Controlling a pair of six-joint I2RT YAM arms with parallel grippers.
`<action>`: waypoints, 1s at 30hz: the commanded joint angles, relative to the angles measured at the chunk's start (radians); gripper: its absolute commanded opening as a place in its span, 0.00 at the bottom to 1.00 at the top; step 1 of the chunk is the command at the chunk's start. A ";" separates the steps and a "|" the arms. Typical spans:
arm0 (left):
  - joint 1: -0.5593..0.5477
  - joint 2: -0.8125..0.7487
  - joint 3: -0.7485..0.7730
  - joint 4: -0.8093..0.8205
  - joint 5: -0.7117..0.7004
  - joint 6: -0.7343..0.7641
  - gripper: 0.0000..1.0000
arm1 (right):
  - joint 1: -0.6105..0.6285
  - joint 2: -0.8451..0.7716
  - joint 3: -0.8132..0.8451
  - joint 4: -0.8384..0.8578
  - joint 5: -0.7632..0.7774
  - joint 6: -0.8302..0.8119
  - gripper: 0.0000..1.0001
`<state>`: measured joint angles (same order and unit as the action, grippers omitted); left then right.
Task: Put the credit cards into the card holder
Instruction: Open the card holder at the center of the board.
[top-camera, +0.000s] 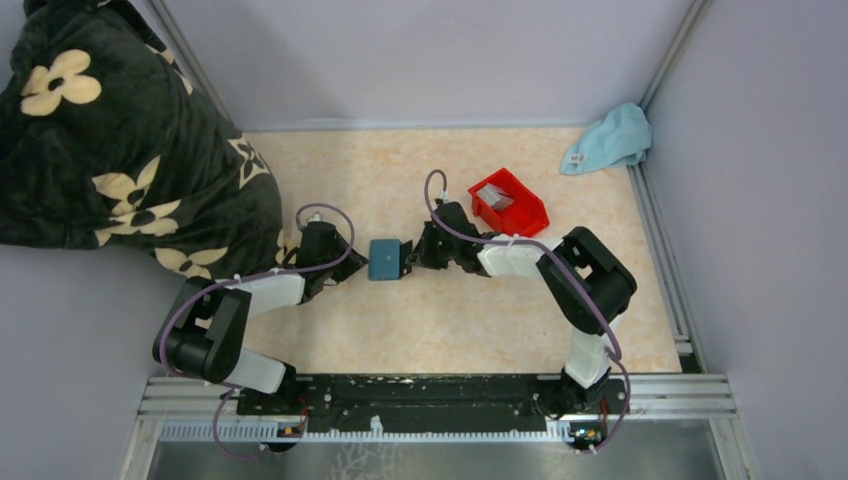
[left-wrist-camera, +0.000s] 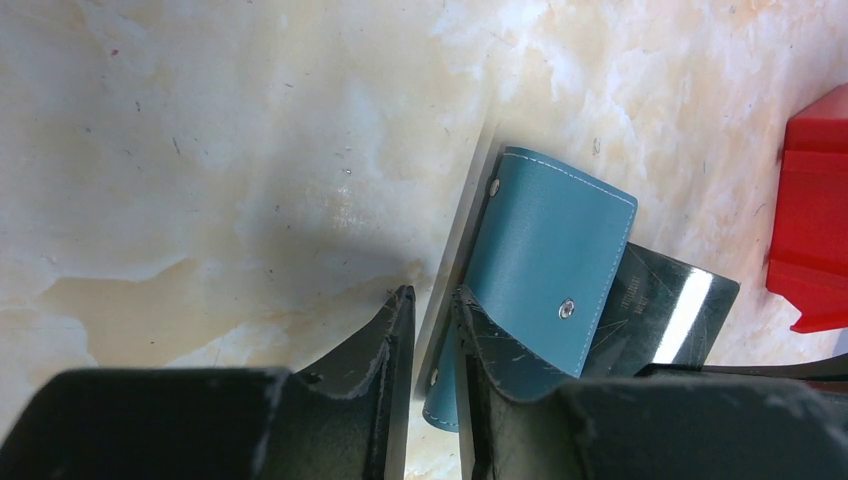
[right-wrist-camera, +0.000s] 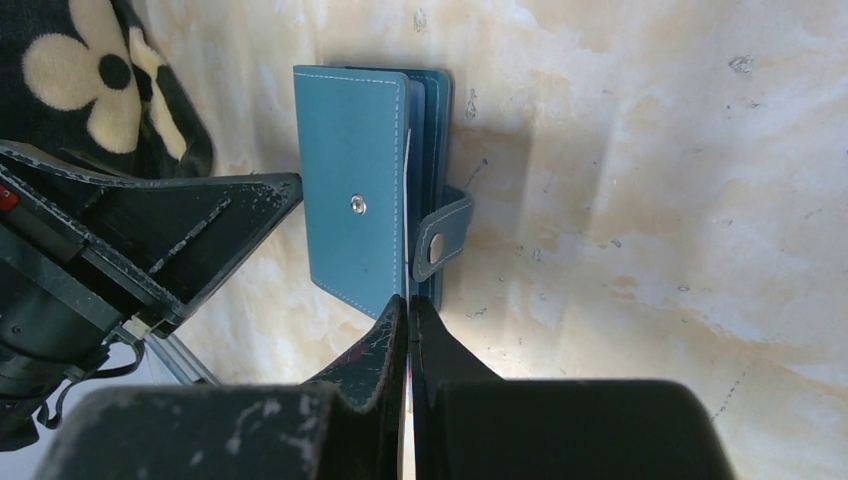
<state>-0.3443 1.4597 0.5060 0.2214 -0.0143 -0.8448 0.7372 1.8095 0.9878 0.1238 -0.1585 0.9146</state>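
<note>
- Beige marbled tabletop (top-camera: 450, 330).
- 1 small teal-blue folding wallet (top-camera: 384, 259) at its middle.
- 1 red plastic bin (top-camera: 528, 213) just right of it, farther back.
- Light blue cloth (top-camera: 612, 138) in the far right corner.
- Dark flowered blanket (top-camera: 110, 150) along the left edge.

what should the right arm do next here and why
Probably ease the right gripper forward a little, sliding its credit card deeper into the card holder. Much of the card sticks out past the holder's edge. The left gripper is clamped on the holder's cover, so the holder should not slide away.
</note>
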 joint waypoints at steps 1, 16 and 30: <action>0.004 0.045 -0.035 -0.100 -0.003 0.010 0.27 | -0.008 0.001 -0.010 0.083 -0.015 0.015 0.00; 0.004 0.047 -0.037 -0.104 -0.003 0.010 0.27 | -0.011 0.008 -0.025 0.130 -0.034 0.030 0.00; 0.005 0.054 -0.041 -0.094 0.015 0.021 0.27 | -0.010 0.043 -0.066 0.242 -0.074 0.058 0.00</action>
<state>-0.3439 1.4700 0.5060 0.2394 -0.0051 -0.8448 0.7300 1.8378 0.9298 0.2634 -0.2047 0.9558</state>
